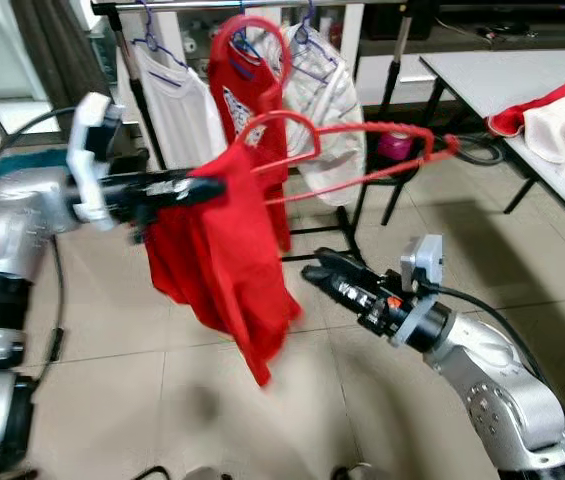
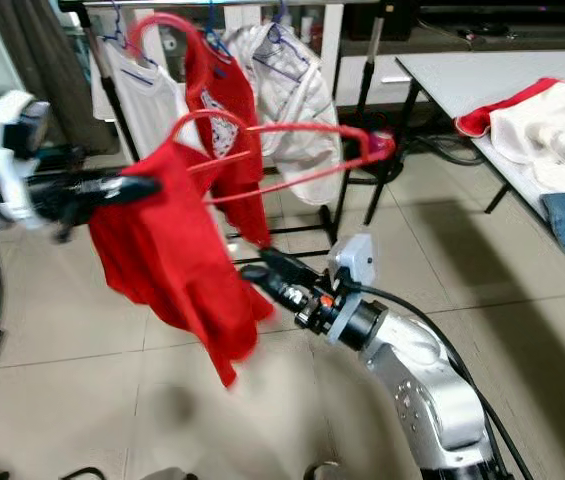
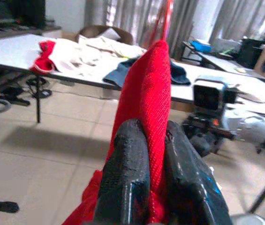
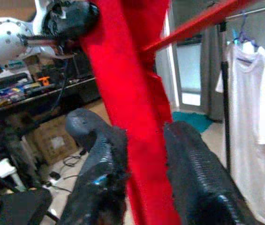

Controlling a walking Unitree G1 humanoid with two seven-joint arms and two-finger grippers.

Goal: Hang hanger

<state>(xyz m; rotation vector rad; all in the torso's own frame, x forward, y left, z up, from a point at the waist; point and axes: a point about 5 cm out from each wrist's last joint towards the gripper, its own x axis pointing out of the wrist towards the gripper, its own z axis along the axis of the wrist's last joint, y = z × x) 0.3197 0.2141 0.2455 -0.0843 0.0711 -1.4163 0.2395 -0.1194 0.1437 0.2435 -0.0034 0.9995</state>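
The red hanger (image 1: pixel 362 150) is up in the air in front of the clothes rack (image 1: pixel 402 60), roughly upright with its hook up, its bare end out toward the robot's right near a rack leg and well below the top bar, with a red shirt (image 1: pixel 217 265) draped from its other end and sagging toward the tiled floor (image 1: pixel 112 380). The left gripper (image 1: pixel 197 188) has the shirt's shoulder, and most likely the hanger's end inside it, pinched between its black fingers (image 3: pixel 127 178); the left wrist view shows the red knit squeezed tight between the two pads. The right gripper (image 1: pixel 322 270) sits lower, just beside the hanging hem, and in its wrist view the fingers (image 4: pixel 99 159) stand apart on either side of a fold of red cloth, seemingly spread and not yet closing on it. On the rack behind hang a white shirt (image 1: pixel 177 105), another red garment (image 1: pixel 247 90) and a pale striped one (image 1: pixel 327 100), each on its own hanger, so free bar is scarce. To the robot's right a grey table (image 1: pixel 502 75) carries a heap of loose laundry (image 1: pixel 562 120). To my eye this is the carrying stage: the garment is on its hanger, the hook not yet near the bar. The next move would call for raising the hook above the bar and finding a gap between the hung clothes, with the right gripper steadying the swinging cloth.
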